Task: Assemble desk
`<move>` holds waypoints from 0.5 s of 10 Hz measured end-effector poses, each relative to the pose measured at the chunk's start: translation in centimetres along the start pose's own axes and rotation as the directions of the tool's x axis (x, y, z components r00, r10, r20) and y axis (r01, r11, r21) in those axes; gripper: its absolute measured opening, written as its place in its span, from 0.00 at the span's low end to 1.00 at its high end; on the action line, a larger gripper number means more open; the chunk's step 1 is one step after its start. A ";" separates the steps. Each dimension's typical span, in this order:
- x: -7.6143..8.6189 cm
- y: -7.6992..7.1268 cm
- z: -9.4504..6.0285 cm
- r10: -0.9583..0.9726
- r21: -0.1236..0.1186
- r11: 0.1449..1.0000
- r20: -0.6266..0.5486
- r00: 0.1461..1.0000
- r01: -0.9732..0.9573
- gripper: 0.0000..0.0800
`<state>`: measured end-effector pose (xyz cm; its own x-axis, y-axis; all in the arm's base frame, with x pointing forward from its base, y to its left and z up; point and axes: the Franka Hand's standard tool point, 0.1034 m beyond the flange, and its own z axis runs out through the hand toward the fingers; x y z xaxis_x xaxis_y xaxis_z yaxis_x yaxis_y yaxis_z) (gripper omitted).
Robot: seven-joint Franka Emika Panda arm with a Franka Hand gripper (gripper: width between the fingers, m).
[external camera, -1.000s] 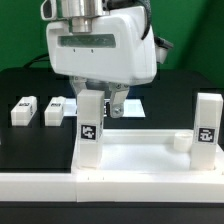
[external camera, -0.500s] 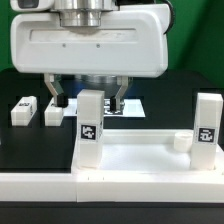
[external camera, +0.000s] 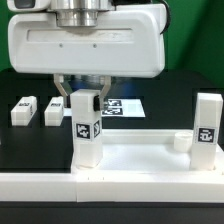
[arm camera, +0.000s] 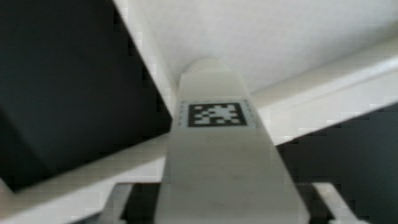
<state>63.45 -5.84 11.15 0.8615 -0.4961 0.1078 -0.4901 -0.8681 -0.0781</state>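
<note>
The desk's white rimmed slab (external camera: 140, 152) lies flat in front. One square leg (external camera: 88, 135) stands upright at its corner on the exterior view's left, turned so that two tagged faces show. My gripper (external camera: 84, 100) reaches down over that leg's top, shut on it, with a finger on each side. In the wrist view the same leg (arm camera: 222, 150) fills the space between the fingers (arm camera: 128, 202) of my gripper (arm camera: 222, 208), with the slab (arm camera: 196, 40) behind it. A second leg (external camera: 207, 125) stands upright at the exterior view's right. Two loose legs (external camera: 23, 110) (external camera: 54, 110) lie on the black table.
The marker board (external camera: 125, 105) lies flat behind the gripper. A long white border rail (external camera: 110, 186) runs along the front, under the slab. A round socket (external camera: 180, 141) rises beside the right-hand leg. The gripper's wide white body hides the table's back.
The fingers have closed from wide open onto the left leg. That leg has turned about its upright axis, so a corner edge now faces the camera.
</note>
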 end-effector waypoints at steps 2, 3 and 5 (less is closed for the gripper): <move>0.0 0.0 0.1 0.119 -0.001 0.993 0.000 0.993 -0.119 0.36; 0.0 -0.1 0.1 0.300 -0.012 0.954 -0.006 0.954 -0.300 0.36; 0.0 0.1 0.2 0.600 -0.010 0.800 0.010 0.800 -0.599 0.36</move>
<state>63.46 -5.95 10.99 0.3969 -0.9174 0.0298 -0.9101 -0.3976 -0.1169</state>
